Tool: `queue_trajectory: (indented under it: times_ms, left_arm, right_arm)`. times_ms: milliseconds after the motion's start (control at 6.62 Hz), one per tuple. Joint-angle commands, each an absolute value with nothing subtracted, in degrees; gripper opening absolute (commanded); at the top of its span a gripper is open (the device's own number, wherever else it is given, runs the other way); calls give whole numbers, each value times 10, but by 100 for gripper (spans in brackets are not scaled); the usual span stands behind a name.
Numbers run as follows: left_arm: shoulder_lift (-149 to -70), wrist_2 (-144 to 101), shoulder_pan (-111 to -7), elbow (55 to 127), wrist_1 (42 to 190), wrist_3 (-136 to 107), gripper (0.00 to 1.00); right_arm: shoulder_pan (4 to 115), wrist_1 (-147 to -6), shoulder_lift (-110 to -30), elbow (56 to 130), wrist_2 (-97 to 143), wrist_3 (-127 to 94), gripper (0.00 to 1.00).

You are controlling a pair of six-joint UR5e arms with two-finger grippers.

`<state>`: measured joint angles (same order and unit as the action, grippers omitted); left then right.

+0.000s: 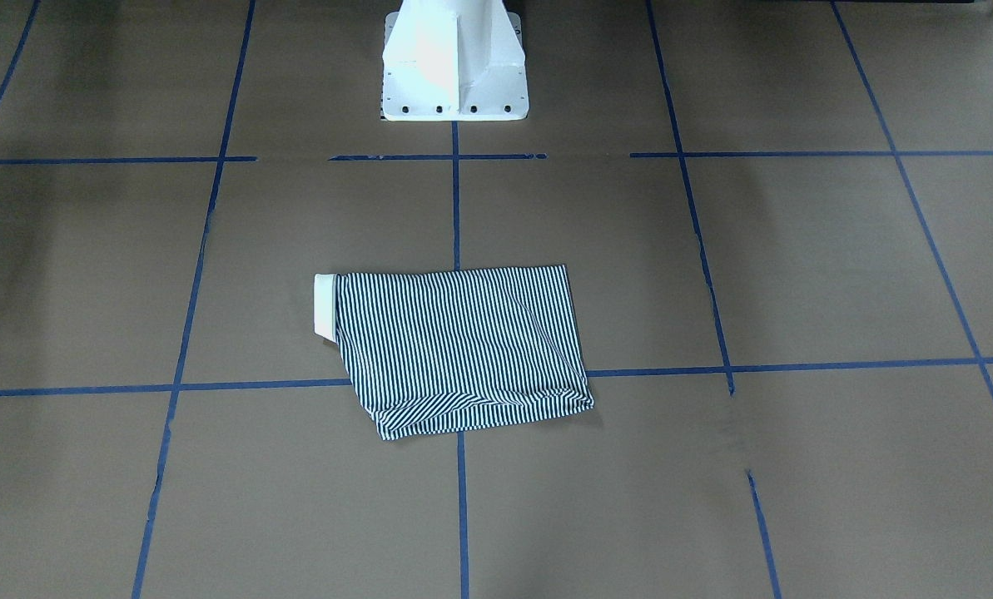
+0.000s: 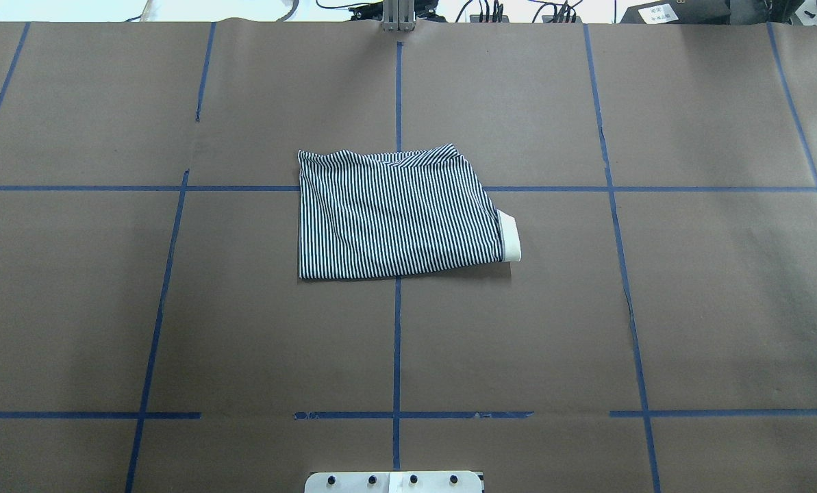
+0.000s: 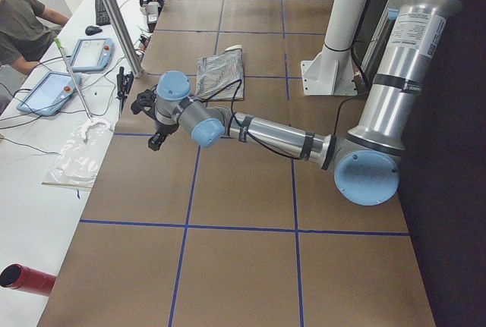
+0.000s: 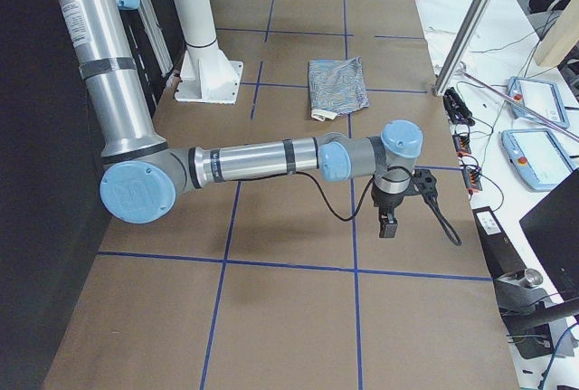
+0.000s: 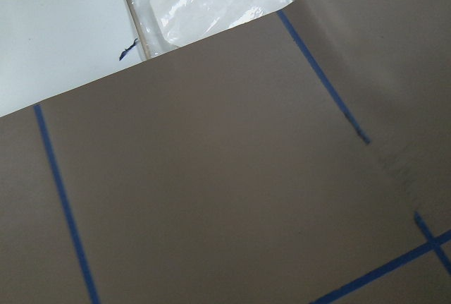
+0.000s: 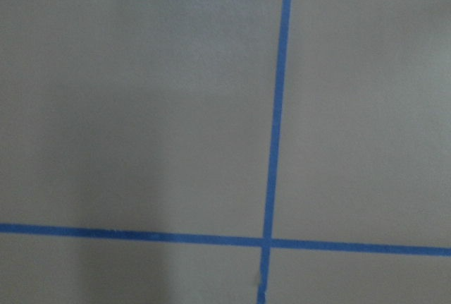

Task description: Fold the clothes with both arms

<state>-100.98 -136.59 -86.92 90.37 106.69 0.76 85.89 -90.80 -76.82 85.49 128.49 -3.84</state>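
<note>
The striped polo shirt [image 2: 398, 216] lies folded into a compact rectangle at the middle of the table, its white collar [image 2: 509, 236] sticking out on my right side. It also shows in the front view [image 1: 463, 349] and in both side views [image 3: 220, 75] [image 4: 336, 87]. My left gripper [image 3: 153, 124] hangs over the table's far edge on my left, well away from the shirt. My right gripper [image 4: 389, 216] hangs over bare paper on my right, also away from it. Both show only in side views; the left is open, but I cannot tell whether the right is open or shut. Neither wrist view shows fingers.
The white pedestal base [image 1: 454, 66] stands at the robot's side of the table. Blue tape lines [image 2: 397, 342] grid the brown paper. Beyond the far edge lie a plastic bag [image 5: 211, 1], tablets [image 3: 91, 54], a metal post [image 3: 114, 16] and a seated operator [image 3: 23, 23].
</note>
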Motion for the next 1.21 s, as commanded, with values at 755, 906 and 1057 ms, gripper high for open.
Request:
queue_trajectory:
  times_ms: [755,906,1057]
  left_arm:
    - [-893,-1363,-896,936,931,116,100]
    - [-888,-1365,-896,935,931,117,100]
    - [-891,-1364,-896,936,931,116,100]
  right_arm:
    - [870,-996,-872,959,1310,49,100]
    - [867,-996,-873,960,1310,49,100]
    - [866,-996,-875,966,1310,49,100]
